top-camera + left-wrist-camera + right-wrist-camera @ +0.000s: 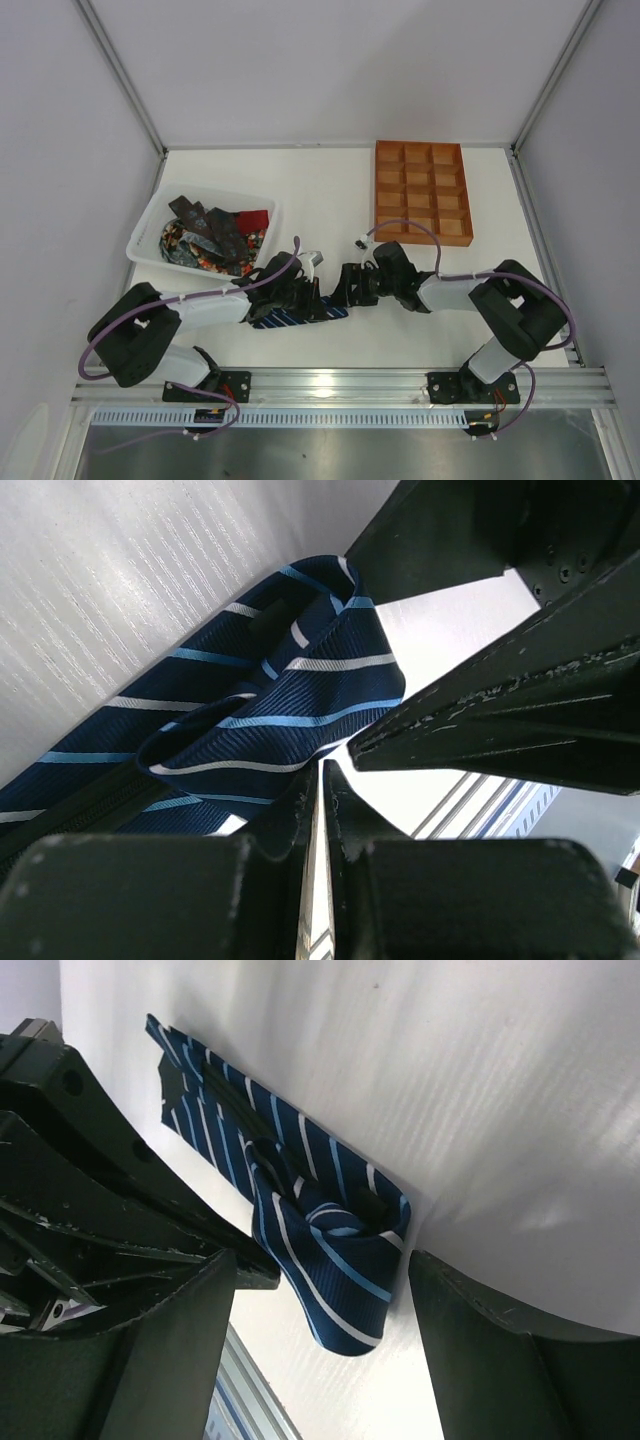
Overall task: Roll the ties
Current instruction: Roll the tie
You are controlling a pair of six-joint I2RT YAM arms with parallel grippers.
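Note:
The navy tie with light-blue stripes (pixel 290 319) lies on the white table between my two grippers. Its end is folded into a loose roll, seen in the left wrist view (pixel 280 700) and the right wrist view (pixel 330 1250). My left gripper (pixel 306 292) is shut, with only a thin slit of light between its jaws (pixel 322 770); its tips rest against the rolled fold. My right gripper (pixel 346 288) is open wide (pixel 325 1300), with one finger on each side of the rolled end, not touching it. Other ties (pixel 210 238), dark, red and patterned, lie heaped in the white basket.
The white plastic basket (pixel 150 225) stands at the left, just behind my left arm. The orange-brown compartment tray (pixel 421 242) stands at the back right. A metal rail (pixel 340 380) runs along the near table edge. Grey walls enclose the table.

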